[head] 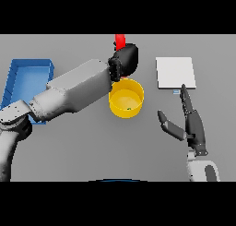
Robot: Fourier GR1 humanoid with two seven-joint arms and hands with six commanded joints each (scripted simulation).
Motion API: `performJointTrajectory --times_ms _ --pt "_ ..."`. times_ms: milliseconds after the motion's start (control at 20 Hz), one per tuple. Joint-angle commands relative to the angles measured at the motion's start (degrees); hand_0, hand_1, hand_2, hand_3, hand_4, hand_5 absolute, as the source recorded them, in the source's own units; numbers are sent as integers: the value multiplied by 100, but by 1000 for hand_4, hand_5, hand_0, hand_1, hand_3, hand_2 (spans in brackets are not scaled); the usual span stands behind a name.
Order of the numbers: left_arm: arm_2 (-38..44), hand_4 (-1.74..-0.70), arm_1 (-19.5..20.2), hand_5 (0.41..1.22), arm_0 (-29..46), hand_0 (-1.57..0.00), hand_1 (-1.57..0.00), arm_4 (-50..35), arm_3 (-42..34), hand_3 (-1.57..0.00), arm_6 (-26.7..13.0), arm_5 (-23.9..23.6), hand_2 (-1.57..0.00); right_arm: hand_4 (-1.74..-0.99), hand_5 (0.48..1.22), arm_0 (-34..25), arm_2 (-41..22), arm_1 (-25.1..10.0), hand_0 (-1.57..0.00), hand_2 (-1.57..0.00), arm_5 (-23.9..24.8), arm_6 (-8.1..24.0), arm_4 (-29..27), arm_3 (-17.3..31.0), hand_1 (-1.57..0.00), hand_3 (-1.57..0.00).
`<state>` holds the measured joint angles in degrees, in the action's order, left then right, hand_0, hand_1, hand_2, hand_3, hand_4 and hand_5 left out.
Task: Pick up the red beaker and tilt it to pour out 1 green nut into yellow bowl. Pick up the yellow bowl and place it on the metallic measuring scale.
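Near the table's (83,151) front edge the right hand (191,123) waits with fingers straight and thumb spread, grasping nothing, well placed between bowl and scale for the coming lift. The yellow bowl (126,98) sits mid-table, a small green nut (129,109) seemingly inside. Just behind it, the left hand (123,61) clenches the red beaker (120,40), held above the bowl's far rim for pouring. The scale (175,73) lies toward the far right, a blue tray (25,77) by the left edge.

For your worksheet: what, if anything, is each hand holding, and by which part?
The left hand is curled round the red beaker, gripping its middle; only the ends show. The right hand is open and holds nothing.
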<state>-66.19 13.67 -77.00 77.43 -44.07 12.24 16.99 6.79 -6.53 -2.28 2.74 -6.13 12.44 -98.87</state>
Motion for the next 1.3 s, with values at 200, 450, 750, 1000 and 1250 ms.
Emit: performJointTrajectory --times_ms 200,450,750,1000,1250 --pt "314 -1727 269 1221 -1086 -1571 -1571 -5 490 -1571 349 -46 -1571 -1133 557 -100 0 -8 1 1 37 0 57 55 1 1" --pt "1485 -1725 697 1221 -1784 -1571 -1571 -653 1436 -1571 -89 -166 -1571 -1105 559 -123 9 0 1 1 -148 -102 -180 80 1 1" --pt "4158 -1737 1570 1221 -1687 -1571 -1571 -2950 2656 -1520 -900 104 -1571 -1116 582 -228 -67 -11 1 1 -236 -100 -185 161 1 1" --pt "5401 -1740 2057 1221 -749 -1571 -1571 -4274 3023 -1554 -1517 -618 -1571 -1132 614 -320 -104 -95 1 1 -147 -91 22 210 1 1" --pt "6042 -1741 2136 1221 559 -1571 -1571 -5215 2525 -1566 -2449 -1558 -1571 -1133 640 -260 -108 -206 1 1 -263 -63 -15 172 1 1"
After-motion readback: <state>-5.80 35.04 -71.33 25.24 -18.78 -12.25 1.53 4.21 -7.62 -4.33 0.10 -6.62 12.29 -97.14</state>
